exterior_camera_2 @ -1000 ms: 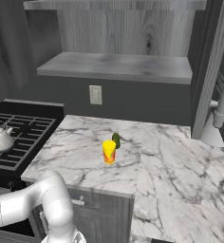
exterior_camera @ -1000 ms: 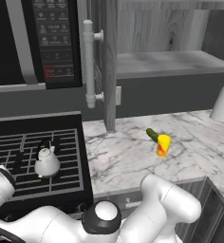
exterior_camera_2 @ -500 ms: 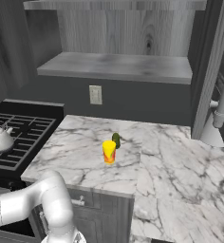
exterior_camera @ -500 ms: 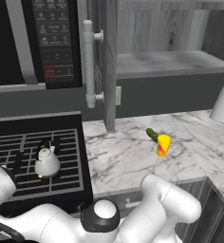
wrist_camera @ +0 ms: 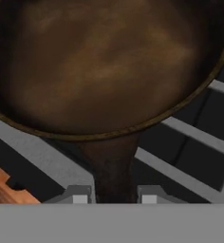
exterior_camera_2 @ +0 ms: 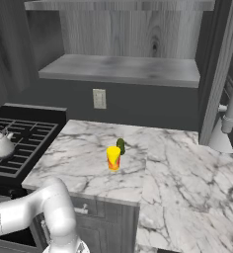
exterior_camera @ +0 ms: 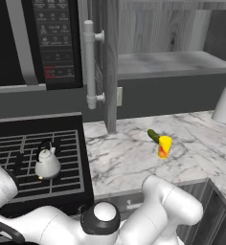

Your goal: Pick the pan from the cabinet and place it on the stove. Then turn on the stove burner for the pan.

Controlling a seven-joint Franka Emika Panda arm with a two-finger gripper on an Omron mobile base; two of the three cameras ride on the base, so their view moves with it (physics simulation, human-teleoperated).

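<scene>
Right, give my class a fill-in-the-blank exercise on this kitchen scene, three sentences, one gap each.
1. In the hand view, the tool is shut on the handle of the ____.
2. The small white kettle stands on the grates of the ____.
3. The yellow and red item on the marble counter lies next to a small ____ vegetable.

Missing words: pan; stove; green

Stove point(exterior_camera: 19, 189) bears kettle point(exterior_camera: 47, 164); counter point(exterior_camera: 124, 162) bears cup point(exterior_camera: 164, 146).

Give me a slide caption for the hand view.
Gripper shut on the round dark-brown pan's handle, above grey bars.
</scene>
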